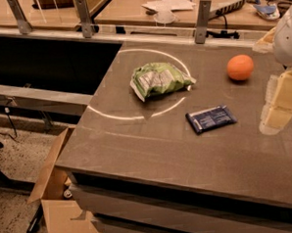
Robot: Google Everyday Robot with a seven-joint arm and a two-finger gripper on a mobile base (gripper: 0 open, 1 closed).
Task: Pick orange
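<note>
Small round orange (240, 67), whole, near the gripper (281, 100) at right edge

The orange (240, 67) was bright orange, far right on the table (152, 147), whose top was a dull grey-brown. A thin white ring (136, 115) was drawn on that top. Inside the ring the snack bag (160, 79) was light green with silvery-white patches. Nearer, to its right, the flat packet (211, 118) was dark navy with faint pale print. At the right edge the gripper (279, 104) was cream to pale yellow, with a white arm part above it. Near left, the cardboard box (58, 211) was tan-brown. The floor (20, 144) was speckled beige. The far counter (130, 9) was warm light-brown.
</note>
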